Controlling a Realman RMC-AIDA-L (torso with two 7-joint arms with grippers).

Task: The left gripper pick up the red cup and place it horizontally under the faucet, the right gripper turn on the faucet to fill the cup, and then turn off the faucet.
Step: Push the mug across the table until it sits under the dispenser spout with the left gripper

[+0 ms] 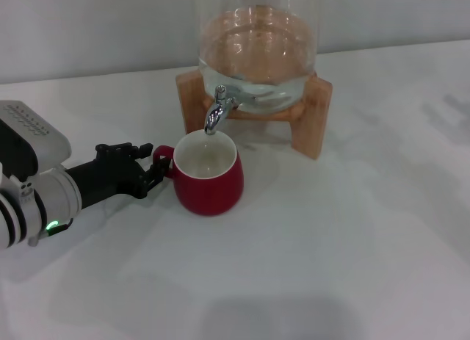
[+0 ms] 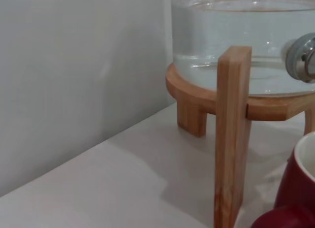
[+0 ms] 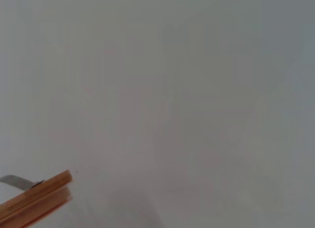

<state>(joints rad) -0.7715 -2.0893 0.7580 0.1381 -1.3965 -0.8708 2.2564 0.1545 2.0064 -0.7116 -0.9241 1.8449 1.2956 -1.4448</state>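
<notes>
- Red cup [image 1: 209, 177] upright on table [image 1: 352, 244], directly beneath faucet [image 1: 216, 110]: placement done.
- Left gripper [image 1: 152, 171] opening at cup handle.
- Remaining: opening faucet, filling, closing. Right gripper out of view.

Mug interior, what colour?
Cream-white inside the red mug; clearest in the head view.

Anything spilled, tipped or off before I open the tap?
Nothing stands out. The dark red ceramic mug stands upright under the chrome faucet, the black left gripper at its handle. No spill shows.
</notes>
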